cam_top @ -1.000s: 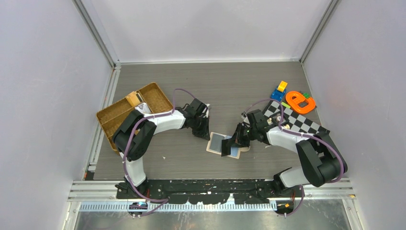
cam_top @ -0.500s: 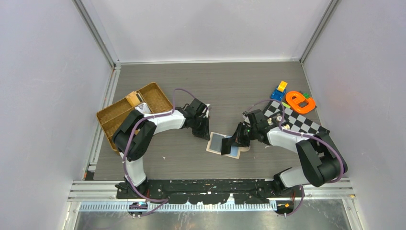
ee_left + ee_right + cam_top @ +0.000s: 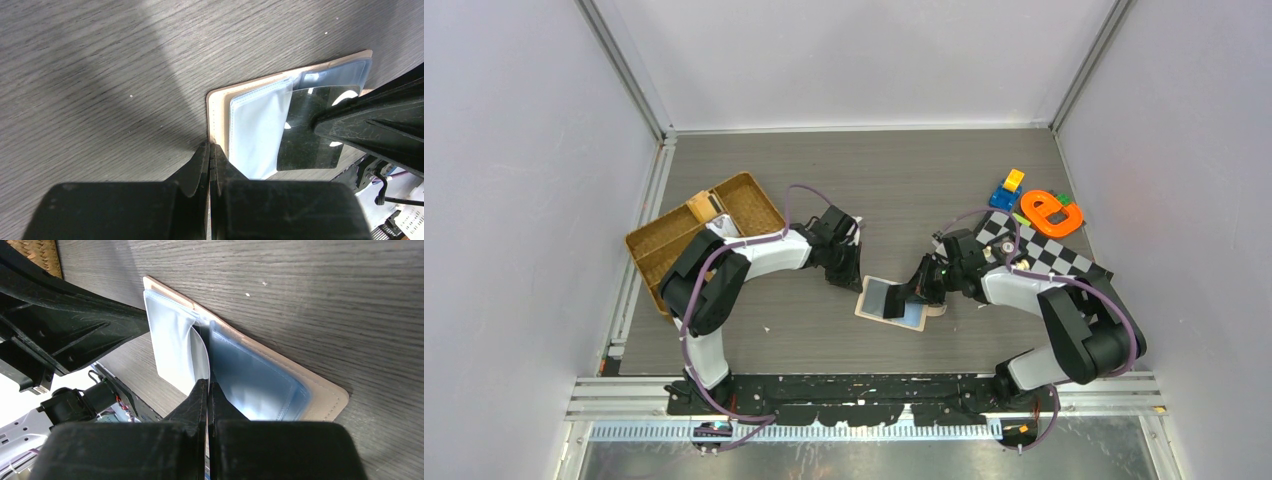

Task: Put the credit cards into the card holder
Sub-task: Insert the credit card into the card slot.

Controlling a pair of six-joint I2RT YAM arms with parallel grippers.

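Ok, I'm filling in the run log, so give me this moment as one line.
left gripper: shut, tips at card holder edge | right gripper: shut on card | card: over the open card holder

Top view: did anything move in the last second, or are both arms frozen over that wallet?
Barely. The right gripper, shut on a card, has crept slightly left over the open wallet, its elbow shifting with it. The left gripper, shut at the wallet's edge, and everything else stayed put.

Pincer tight on card, above card holder
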